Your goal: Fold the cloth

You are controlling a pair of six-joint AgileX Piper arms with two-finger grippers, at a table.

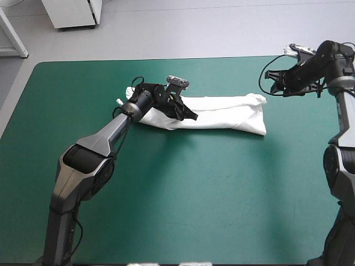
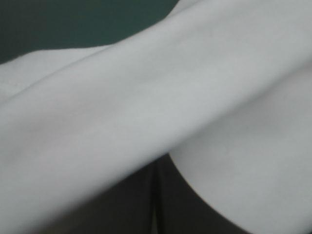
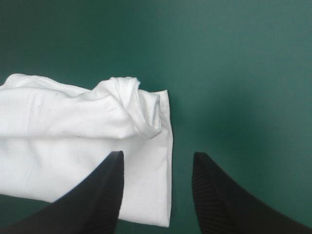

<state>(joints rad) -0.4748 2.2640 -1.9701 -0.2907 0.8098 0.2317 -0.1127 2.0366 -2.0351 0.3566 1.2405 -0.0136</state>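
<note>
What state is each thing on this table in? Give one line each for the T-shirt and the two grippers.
T-shirt: folded into a long narrow strip, lying on the teal-green cover.
Left gripper: shut on the T-shirt, near its left end.
Right gripper: open, holding nothing, raised over the T-shirt's right end.

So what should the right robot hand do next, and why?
Probably lower the right gripper onto the end of the long folded white T-shirt and pinch it: its black fingers stand open over that end, while the left gripper grips the other end.
</note>
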